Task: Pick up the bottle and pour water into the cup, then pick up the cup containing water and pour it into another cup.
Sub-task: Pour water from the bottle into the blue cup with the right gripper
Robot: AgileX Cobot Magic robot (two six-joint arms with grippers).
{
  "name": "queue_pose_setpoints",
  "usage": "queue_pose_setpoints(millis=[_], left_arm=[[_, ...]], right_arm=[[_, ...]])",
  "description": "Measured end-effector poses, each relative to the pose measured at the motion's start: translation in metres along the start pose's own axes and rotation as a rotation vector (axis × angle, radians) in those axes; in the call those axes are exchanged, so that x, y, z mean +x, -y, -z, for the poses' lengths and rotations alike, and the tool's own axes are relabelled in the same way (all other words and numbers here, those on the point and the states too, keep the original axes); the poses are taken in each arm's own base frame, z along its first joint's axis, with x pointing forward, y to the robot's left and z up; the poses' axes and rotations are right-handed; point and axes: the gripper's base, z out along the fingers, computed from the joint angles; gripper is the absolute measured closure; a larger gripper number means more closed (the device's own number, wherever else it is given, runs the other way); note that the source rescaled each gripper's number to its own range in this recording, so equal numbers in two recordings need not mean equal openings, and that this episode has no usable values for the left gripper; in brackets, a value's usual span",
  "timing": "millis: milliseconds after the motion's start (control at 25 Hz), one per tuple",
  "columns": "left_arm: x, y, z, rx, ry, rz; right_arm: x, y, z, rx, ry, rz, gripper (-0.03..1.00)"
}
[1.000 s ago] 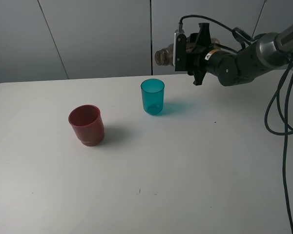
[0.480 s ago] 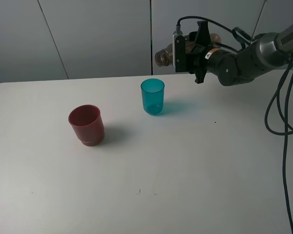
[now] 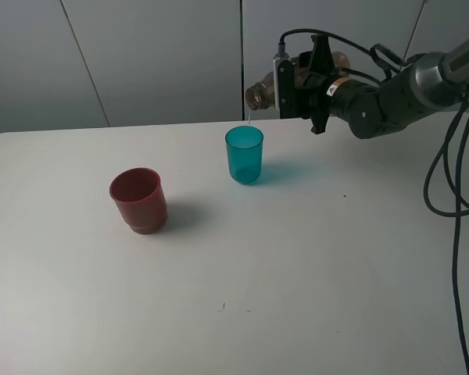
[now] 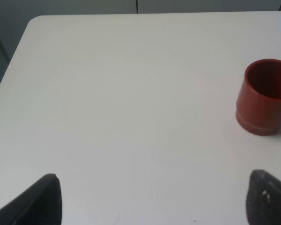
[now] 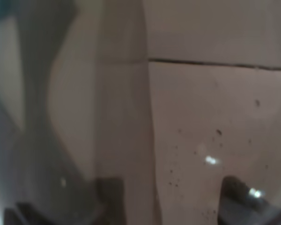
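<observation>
My right gripper (image 3: pixel 301 78) is shut on the grey-brown bottle (image 3: pixel 263 89) and holds it tipped on its side, neck pointing left, above the teal cup (image 3: pixel 244 155). A thin stream of water falls from the neck toward the cup's rim. The bottle's translucent wall (image 5: pixel 187 122) fills the right wrist view. The dark-red cup (image 3: pixel 138 200) stands upright to the left of the teal one; it also shows in the left wrist view (image 4: pixel 264 96). My left gripper (image 4: pixel 150 197) is open and empty, its fingertips (image 4: pixel 44 194) low over the bare table, short of the red cup.
The white table (image 3: pixel 297 266) carries only the two cups. Black cables (image 3: pixel 453 187) hang at the right edge. A grey panelled wall (image 3: pixel 141 55) stands behind the table.
The right gripper has tilted the bottle further, its neck dipping and shifting slightly left over the teal cup; water now runs out. The cups have not moved.
</observation>
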Motion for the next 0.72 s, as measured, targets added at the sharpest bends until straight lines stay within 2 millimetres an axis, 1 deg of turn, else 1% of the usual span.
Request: queue_pose_setpoints(millis=[720], left_arm=[[0.0, 0.0, 0.0, 0.0, 0.0, 0.0]], right_arm=[[-0.0004, 0.0006, 0.0, 0.006, 0.004, 0.085, 0.96]])
